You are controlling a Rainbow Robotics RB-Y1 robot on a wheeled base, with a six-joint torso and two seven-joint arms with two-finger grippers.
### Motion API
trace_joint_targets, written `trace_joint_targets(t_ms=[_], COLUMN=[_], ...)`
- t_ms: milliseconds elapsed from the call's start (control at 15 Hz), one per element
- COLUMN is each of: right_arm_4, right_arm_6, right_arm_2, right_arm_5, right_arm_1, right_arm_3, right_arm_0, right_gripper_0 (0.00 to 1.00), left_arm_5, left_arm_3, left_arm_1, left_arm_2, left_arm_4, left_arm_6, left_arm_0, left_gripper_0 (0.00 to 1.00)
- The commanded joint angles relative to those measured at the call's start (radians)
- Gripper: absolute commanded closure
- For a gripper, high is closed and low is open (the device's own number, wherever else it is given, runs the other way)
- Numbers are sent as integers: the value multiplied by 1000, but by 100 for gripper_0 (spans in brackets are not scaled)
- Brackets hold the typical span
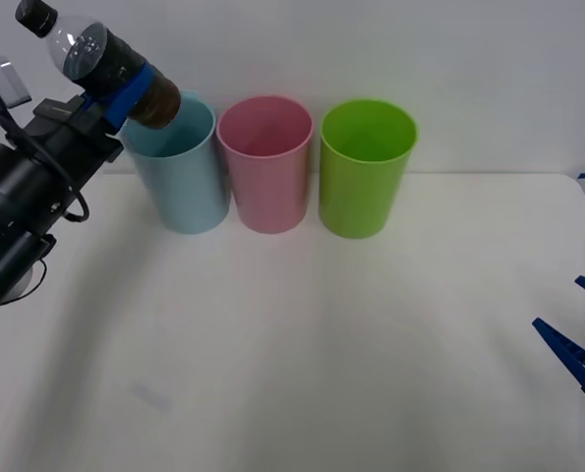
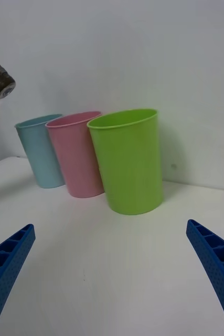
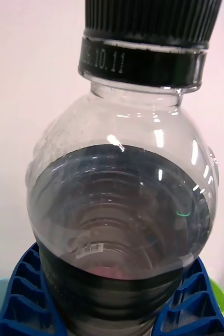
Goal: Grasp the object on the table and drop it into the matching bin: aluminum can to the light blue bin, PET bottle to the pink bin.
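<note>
Fingers (image 3: 22, 299) of our left gripper (image 1: 125, 96), blue and ribbed, pinch the small clear plastic bottle (image 1: 100, 64) around its dark brown label, high over the pale blue round bin's (image 1: 184, 182) rim. Its long axis tilts, black cap up-left, base toward the tall pink bin (image 1: 267, 182). Our right gripper (image 2: 112, 273) hovers spread above the white tabletop (image 1: 321, 344).

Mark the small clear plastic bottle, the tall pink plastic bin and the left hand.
Small clear plastic bottle (image 1: 86, 49), front view: clear shoulder.
Tall pink plastic bin (image 1: 268, 187), front view: outer wall.
Left hand (image 1: 125, 95), front view: between fingertips.
</note>
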Motion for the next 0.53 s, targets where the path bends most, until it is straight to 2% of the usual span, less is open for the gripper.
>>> trace_joint_targets(t_ms=[67,333,533], right_arm_4=[0,0,0], right_arm_6=[0,0,0], right_arm_2=[0,0,0], right_arm_5=[0,0,0], right_arm_1=[0,0,0], right_arm_3=[0,0,0], right_arm_0=[0,0,0], right_gripper_0=[0,0,0], left_arm_5=[89,216,265], left_arm_3=[1,10,88], left_arm_1=[25,30,28], left_arm_2=[-72,-185,-246], left_arm_4=[1,-21,-42], left_arm_6=[10,10,2], left_arm_0=[-50,-126,-207], left_gripper_0=[100,100,100])
